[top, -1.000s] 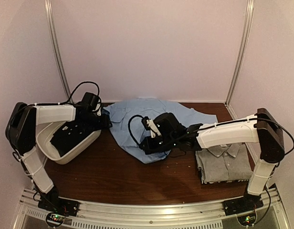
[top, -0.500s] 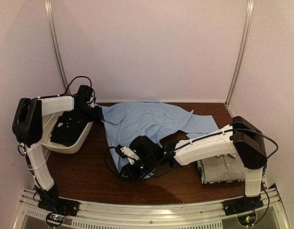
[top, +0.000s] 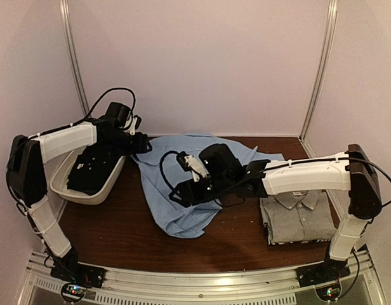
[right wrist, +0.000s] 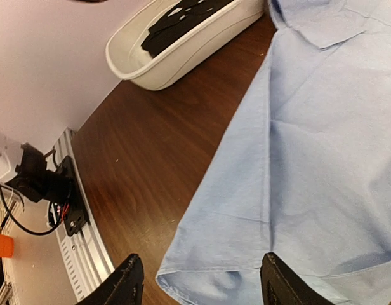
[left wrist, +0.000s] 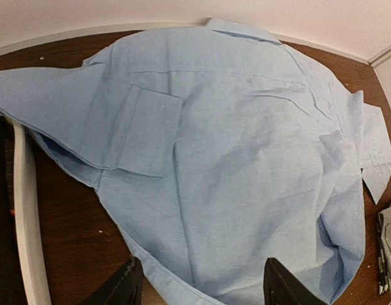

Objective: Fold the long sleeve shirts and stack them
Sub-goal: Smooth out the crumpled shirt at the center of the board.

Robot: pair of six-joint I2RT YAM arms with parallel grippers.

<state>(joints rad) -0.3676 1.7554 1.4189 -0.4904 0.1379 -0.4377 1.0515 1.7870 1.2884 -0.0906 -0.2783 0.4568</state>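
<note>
While the light blue shirt lay spread and rumpled on the tabletop, the left arm hung over its far-left edge and the right arm over its middle, both sets of jaws open and empty. Right of it sat the folded grey shirt; left of it, a white tub.

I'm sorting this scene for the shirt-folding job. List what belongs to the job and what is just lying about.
Job:
- blue shirt, spread out mid-table
- grey shirt, folded at the right

Lying about:
- white tub at the left
- dark cloth inside it
</note>
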